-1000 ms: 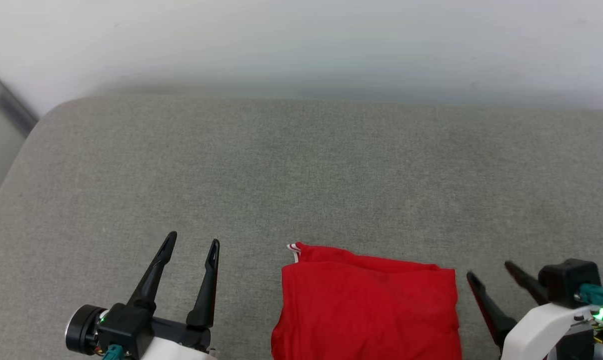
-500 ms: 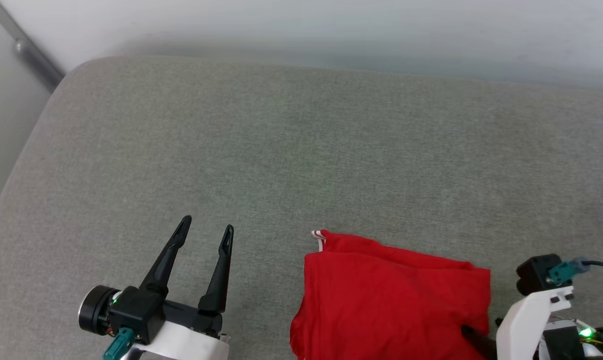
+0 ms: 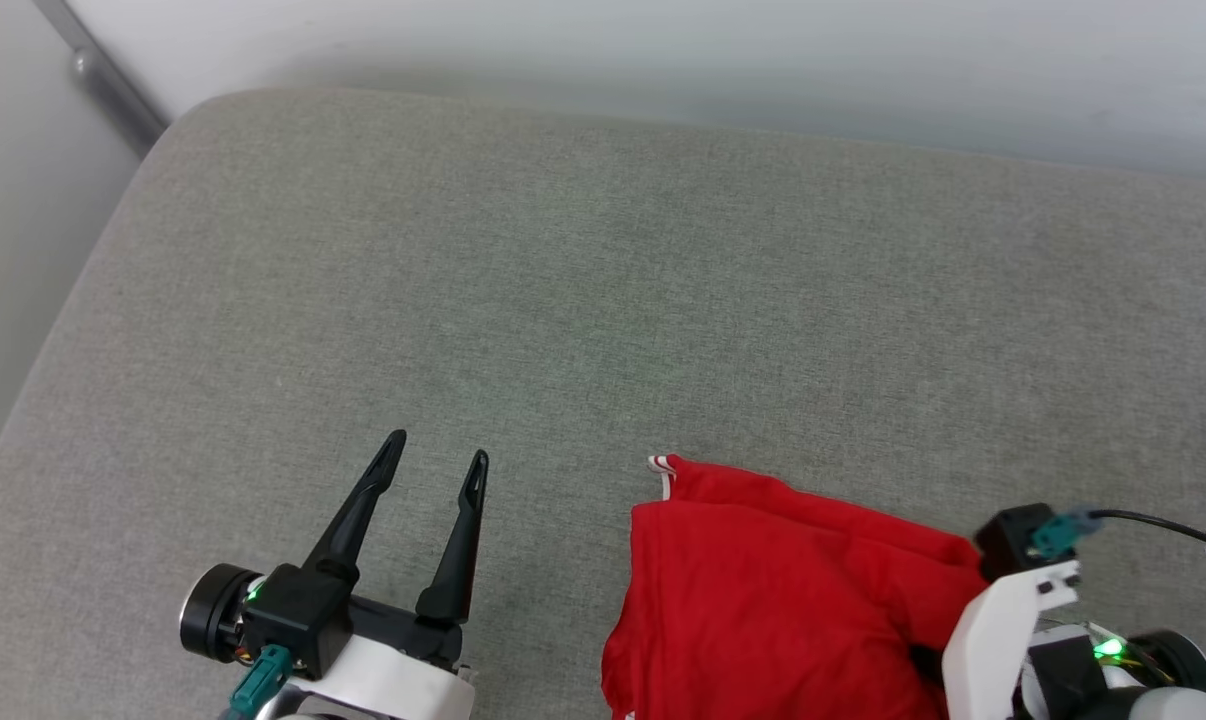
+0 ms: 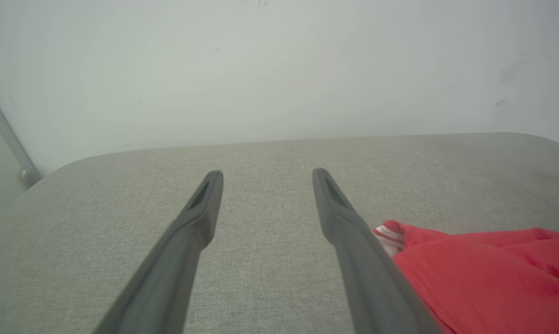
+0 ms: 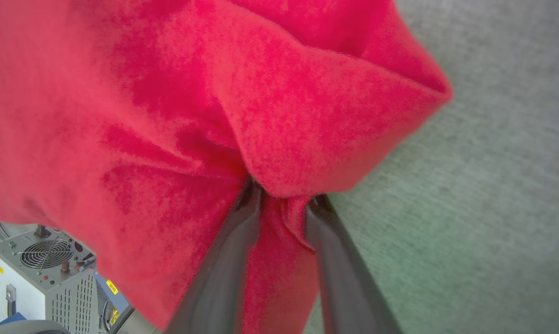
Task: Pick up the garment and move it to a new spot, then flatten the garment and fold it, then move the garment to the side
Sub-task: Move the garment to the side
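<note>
The garment [image 3: 783,590], a red block of folded cloth, lies on a grey fabric surface [image 3: 603,300]. The right end effector [image 5: 284,195] is at the garment's right edge, its two dark fingers clenched on a bunched fold of the red cloth, with the tips hidden under it. The left end effector [image 3: 437,445] hovers to the left of the garment, clear of it, its fingers spread wide and holding nothing. White-and-red striped trim [image 3: 663,467] peeks out at the garment's far left corner.
</note>
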### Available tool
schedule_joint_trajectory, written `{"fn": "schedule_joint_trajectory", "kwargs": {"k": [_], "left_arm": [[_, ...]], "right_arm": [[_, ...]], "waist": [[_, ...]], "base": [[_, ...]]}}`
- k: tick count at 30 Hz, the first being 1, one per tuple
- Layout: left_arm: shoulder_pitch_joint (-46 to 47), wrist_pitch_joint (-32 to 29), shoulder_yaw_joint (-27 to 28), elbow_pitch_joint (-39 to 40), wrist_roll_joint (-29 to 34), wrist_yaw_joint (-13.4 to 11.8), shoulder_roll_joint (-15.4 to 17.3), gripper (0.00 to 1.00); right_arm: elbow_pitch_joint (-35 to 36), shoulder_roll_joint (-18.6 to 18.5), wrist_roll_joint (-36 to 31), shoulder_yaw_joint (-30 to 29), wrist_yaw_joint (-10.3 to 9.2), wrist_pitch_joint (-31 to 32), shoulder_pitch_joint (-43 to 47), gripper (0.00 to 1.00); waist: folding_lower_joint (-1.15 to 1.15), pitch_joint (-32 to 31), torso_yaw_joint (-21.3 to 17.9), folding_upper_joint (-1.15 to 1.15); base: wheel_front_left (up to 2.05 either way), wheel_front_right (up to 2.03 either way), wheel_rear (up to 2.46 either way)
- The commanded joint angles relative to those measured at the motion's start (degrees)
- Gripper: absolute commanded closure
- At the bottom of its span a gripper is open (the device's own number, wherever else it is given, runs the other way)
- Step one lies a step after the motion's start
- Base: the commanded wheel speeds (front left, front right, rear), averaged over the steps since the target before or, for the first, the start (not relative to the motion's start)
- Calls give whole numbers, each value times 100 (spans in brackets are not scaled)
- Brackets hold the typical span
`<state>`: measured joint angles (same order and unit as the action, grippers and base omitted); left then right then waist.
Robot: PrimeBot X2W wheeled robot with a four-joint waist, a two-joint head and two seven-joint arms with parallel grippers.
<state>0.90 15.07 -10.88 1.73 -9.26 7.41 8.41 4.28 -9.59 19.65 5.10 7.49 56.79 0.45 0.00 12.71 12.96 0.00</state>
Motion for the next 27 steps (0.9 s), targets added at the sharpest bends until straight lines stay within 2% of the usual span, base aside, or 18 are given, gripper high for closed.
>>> {"fn": "schedule_joint_trajectory", "kwargs": {"k": [1, 6, 9, 14, 17, 19, 22, 27], "left_arm": [[2, 12, -11, -9, -8, 8, 6, 0], [-67, 12, -1, 30, -116, 8, -43, 0], [-40, 12, -119, 68, -103, 8, -7, 0], [133, 12, -212, 181, -234, 8, -114, 0], [253, 12, -288, 243, -200, 8, -44, 0], [318, 12, -301, 267, -150, 8, -15, 0], [449, 12, -190, 384, -29, 8, 34, 0], [787, 11, -332, 511, 93, 4, 324, 0]], "right_arm": [[-190, -41, -60, 183, -1, -69, -10, 100], [119, -772, -453, 816, -4, -199, -576, 100], [362, -1377, -672, 1387, -2, -70, -1027, 100], [567, -2475, -620, 2254, -2, 225, -1964, 100], [595, -3068, -550, 2699, -4, 271, -2505, 100], [550, -3195, -476, 2731, -3, 264, -2652, 100], [402, -3503, -312, 2716, -3, 151, -3108, 100], [-146, -3907, -376, 2531, -4, -407, -3615, 100]], "waist": [[0, -51, -64, 0], [0, -149, -484, 0], [0, -103, -866, 0], [0, 82, -1615, 0], [0, 295, -2086, 0], [0, 372, -2217, 0], [0, 718, -2664, 0], [0, 1338, -3075, 0]], "base": [[0, 0, 0], [0, 0, 0], [0, 0, 0], [0, 0, 0], [0, 0, 0], [0, 0, 0], [0, 0, 0], [0, 0, 0]]}}
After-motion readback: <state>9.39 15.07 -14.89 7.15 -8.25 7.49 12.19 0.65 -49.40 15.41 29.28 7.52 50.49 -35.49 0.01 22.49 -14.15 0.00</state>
